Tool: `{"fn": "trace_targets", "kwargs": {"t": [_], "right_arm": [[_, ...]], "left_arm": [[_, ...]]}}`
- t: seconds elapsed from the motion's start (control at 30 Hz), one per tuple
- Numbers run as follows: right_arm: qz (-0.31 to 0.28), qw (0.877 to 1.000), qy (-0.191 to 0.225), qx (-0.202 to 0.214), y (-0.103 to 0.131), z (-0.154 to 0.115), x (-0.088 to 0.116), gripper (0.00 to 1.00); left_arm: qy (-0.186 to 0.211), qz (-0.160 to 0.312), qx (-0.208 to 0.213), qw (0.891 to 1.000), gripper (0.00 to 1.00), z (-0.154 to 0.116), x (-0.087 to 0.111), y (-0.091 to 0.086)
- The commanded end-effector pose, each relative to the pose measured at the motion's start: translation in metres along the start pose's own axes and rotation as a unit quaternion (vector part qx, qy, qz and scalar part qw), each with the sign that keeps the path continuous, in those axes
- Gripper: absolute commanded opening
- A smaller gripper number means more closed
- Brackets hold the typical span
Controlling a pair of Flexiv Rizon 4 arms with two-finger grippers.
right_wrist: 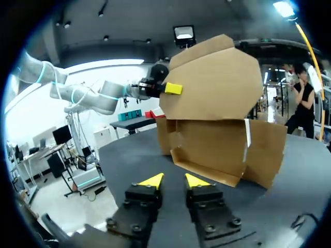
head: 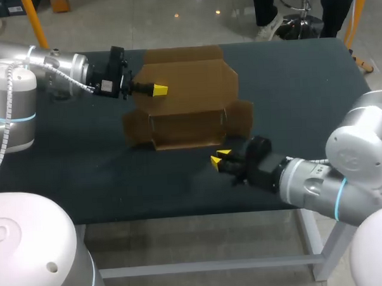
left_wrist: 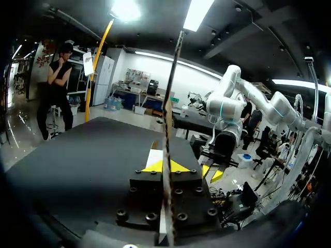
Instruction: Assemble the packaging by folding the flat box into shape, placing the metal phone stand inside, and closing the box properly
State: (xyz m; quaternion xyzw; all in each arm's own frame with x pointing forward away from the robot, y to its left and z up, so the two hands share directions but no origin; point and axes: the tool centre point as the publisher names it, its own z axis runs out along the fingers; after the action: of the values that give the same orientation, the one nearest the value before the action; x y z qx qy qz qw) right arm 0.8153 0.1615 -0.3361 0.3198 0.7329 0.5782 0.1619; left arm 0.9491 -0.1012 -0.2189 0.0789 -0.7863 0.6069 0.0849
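Observation:
A brown cardboard box (head: 189, 125) stands half folded in the middle of the table, its front wall and side flaps raised. Its large back panel (head: 198, 79) stands tilted up. My left gripper (head: 157, 90) is shut on that panel's left edge. In the left wrist view the panel's thin edge (left_wrist: 168, 119) runs up from between the yellow tips of the left gripper (left_wrist: 166, 166). My right gripper (head: 220, 157) sits low just in front of the box's front right corner. It is open with nothing between its fingers (right_wrist: 153, 180). The box (right_wrist: 217, 139) lies ahead of it. No phone stand shows.
The dark table (head: 302, 81) has bare surface to the right of the box and along the front edge (head: 149, 208). My left arm (head: 54, 66) crosses the back left part of the table.

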Motion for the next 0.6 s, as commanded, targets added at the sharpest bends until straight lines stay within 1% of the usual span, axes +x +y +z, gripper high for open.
{"fn": "trace_targets", "kwargs": {"t": [0.03, 0.37, 0.6], "right_arm": [[-0.003, 1.0, -0.002, 0.006, 0.006, -0.022, -0.007, 0.36], [-0.038, 0.999, -0.017, 0.019, 0.008, -0.052, -0.026, 0.41], [-0.05, 0.998, -0.019, 0.019, 0.008, -0.062, -0.036, 0.42]], "left_arm": [[0.001, 0.0, -0.001, 1.0, 0.0, -0.001, -0.001, 0.003], [0.001, 0.0, -0.001, 1.0, 0.0, -0.001, -0.001, 0.003], [0.001, 0.0, -0.001, 1.0, 0.0, -0.001, -0.001, 0.003]]}}
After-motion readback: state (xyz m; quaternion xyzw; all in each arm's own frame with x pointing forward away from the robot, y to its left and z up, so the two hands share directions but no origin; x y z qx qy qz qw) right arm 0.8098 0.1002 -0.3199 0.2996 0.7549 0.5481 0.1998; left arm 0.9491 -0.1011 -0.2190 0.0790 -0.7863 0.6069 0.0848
